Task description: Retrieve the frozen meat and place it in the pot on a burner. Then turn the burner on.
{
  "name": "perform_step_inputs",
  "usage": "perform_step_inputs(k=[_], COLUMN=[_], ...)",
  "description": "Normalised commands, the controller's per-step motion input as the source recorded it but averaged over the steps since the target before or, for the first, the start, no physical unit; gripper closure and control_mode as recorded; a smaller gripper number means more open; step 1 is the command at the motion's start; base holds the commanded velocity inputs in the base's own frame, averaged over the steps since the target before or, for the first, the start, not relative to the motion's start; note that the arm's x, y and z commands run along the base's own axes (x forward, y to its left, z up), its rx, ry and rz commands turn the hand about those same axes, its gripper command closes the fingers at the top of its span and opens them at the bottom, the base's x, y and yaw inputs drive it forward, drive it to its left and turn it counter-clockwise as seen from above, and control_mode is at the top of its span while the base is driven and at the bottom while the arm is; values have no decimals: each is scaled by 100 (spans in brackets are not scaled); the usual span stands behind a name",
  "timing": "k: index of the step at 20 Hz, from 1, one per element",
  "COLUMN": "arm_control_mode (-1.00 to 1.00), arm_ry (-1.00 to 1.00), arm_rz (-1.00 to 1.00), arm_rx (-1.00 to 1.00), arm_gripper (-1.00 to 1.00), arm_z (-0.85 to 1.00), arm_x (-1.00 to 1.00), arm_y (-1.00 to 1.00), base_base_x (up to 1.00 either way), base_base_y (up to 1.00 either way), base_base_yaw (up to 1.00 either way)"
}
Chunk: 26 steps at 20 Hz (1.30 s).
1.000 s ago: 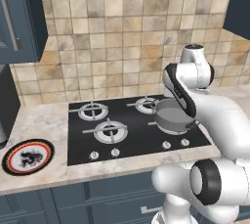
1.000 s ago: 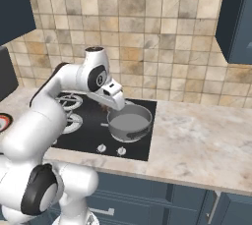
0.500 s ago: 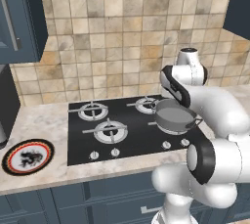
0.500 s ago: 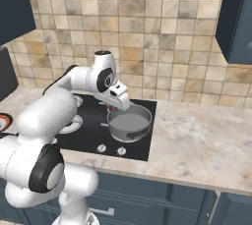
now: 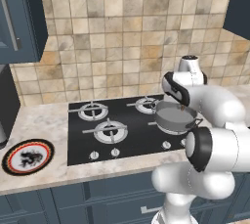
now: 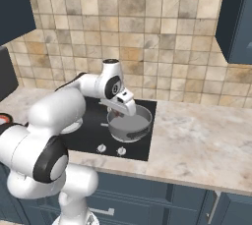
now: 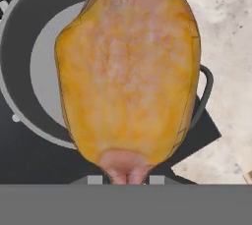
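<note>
The gripper (image 6: 129, 112) is clamping the frozen meat (image 7: 129, 71) and hovering just above the pot (image 6: 130, 126) on the front right burner — retrieval looks done, while the drop into the pot and the burner's lighting are still waiting.
</note>
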Motion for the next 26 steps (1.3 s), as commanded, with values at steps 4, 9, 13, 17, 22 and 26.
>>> perform_step_inputs(k=[4,9,13,17,22,26], arm_control_mode=[-100,-100,-100,-100,-100,-100], arm_ry=[0,0,0,0,0,4], arm_rz=[0,0,0,0,0,0], arm_rx=[0,0,0,0,1,0], arm_gripper=[100,100,100,100,100,100], arm_z=[-43,-26,-8,-10,-6,-26], arm_x=[11,31,39,14,2,0], arm_y=[0,0,-3,0,-12,-18], base_base_x=[0,0,0,0,0,0], base_base_y=[0,0,0,0,0,0], base_base_yaw=[0,0,0,0,0,0])
